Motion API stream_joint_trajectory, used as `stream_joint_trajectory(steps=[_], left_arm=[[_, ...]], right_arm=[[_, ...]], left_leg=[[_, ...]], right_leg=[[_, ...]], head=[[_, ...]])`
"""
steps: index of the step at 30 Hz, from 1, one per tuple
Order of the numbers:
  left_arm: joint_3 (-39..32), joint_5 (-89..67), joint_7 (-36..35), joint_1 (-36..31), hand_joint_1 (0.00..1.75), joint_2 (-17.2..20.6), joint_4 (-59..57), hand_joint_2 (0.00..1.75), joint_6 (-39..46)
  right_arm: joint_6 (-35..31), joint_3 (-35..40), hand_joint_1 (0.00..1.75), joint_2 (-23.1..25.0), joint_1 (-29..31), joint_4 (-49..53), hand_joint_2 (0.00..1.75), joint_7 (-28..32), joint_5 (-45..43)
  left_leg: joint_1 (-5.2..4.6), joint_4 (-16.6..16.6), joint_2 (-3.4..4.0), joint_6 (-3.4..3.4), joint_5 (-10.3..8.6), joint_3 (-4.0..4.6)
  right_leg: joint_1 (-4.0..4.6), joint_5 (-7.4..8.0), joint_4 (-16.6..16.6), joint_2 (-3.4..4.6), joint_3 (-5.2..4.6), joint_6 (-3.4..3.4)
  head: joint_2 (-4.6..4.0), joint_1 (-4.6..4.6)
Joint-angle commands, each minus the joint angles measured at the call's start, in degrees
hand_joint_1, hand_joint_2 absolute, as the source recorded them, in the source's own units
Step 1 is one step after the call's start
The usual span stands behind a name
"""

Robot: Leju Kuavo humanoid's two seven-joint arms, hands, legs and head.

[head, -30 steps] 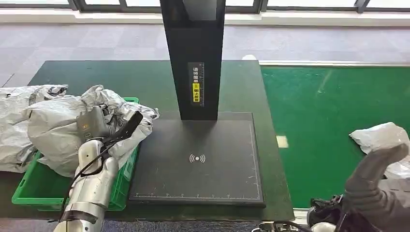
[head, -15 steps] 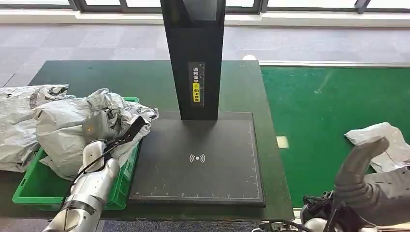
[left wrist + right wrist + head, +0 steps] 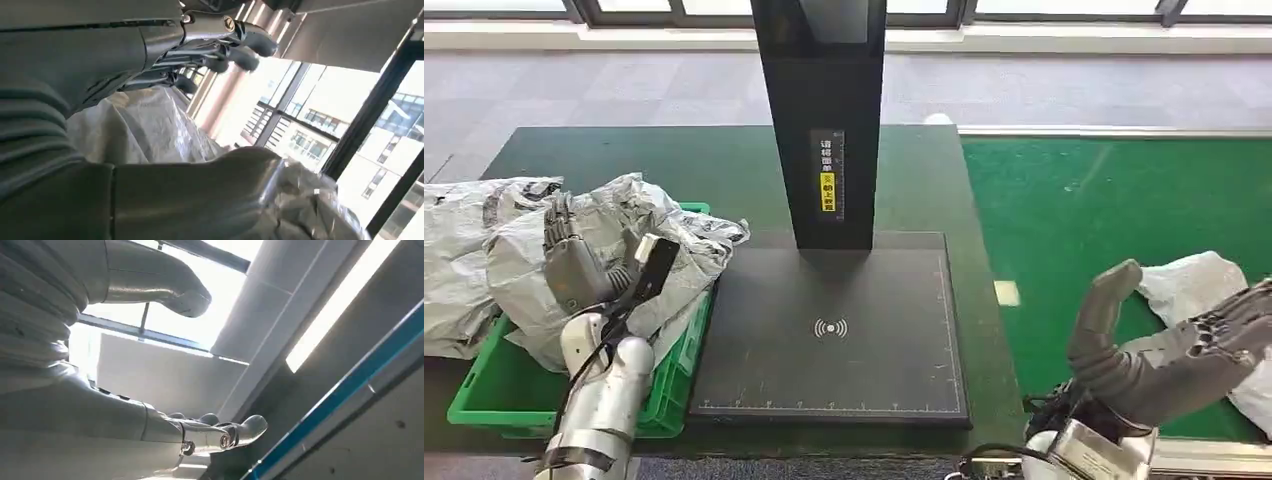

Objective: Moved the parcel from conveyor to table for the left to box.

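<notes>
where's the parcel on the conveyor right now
In the head view the parcel lies on the green conveyor at the far right, just beyond the open right hand.

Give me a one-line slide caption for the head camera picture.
Right hand open beside a grey parcel on the green conveyor; left hand over bagged parcels in a green box.

A parcel-sorting station: green conveyor (image 3: 1114, 200), scanner pad (image 3: 834, 330) (black post above), green crate (image 3: 484, 395).
</notes>
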State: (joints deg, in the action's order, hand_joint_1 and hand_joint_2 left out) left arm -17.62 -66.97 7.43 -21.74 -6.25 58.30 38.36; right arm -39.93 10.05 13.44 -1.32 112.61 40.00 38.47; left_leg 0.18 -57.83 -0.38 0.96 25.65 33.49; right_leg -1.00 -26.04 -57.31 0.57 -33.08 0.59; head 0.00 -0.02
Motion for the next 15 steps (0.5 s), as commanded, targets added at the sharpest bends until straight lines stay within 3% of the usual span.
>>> stream_joint_trajectory(steps=[1, 5, 9, 14, 15], left_arm=[[-0.52, 4.39, 1.48, 10.02, 0.00, -3.86, 13.39, 0.00, 1.10], [1.76, 11.01, 4.40, 9.29, 0.00, -3.25, 13.02, 0.00, 0.40], [4.67, 28.06, 15.31, 9.84, 0.00, -3.52, 16.07, 0.00, -2.08], [4.67, 28.06, 15.31, 9.84, 0.00, -3.52, 16.07, 0.00, -2.08], [5.67, 33.37, 19.67, 11.19, 0.00, -4.02, 19.47, 0.00, -1.80]], right_arm=[[-0.07, 1.87, 0.00, 2.83, 1.11, -8.63, 1.75, 0.00, 0.00], [-0.07, 1.30, 0.00, 2.60, 1.01, -8.79, 1.75, 0.00, 0.18], [-0.07, -0.22, 0.00, 3.27, -0.02, -8.38, 1.75, 0.00, 0.99], [-0.07, -0.22, 0.00, 3.27, -0.02, -8.38, 1.75, 0.00, 0.99], [-0.07, -1.87, 0.00, 3.69, -0.47, -9.13, 1.75, 0.00, 1.20]], left_leg=[[0.03, 0.16, 0.24, 0.00, 0.06, -0.21], [0.02, 0.22, 0.33, 0.08, 0.13, -0.25], [0.01, 0.21, 0.11, 0.07, 0.10, -0.23], [0.03, 0.21, 0.12, 0.07, 0.10, -0.22], [0.02, 0.19, 0.09, 0.08, 0.10, -0.21]], right_leg=[[0.04, 0.01, 0.15, 0.18, 0.14, -0.07], [0.04, 0.01, 0.16, 0.24, 0.11, -0.13], [0.03, -0.06, 0.13, -0.01, 0.14, -0.16], [0.06, -0.06, 0.15, 0.01, 0.14, -0.18], [0.04, -0.07, 0.12, -0.01, 0.13, -0.18]], head=[[0.00, 0.00], [0.00, 0.00], [0.00, 0.00], [0.00, 0.00], [0.00, 0.00]])
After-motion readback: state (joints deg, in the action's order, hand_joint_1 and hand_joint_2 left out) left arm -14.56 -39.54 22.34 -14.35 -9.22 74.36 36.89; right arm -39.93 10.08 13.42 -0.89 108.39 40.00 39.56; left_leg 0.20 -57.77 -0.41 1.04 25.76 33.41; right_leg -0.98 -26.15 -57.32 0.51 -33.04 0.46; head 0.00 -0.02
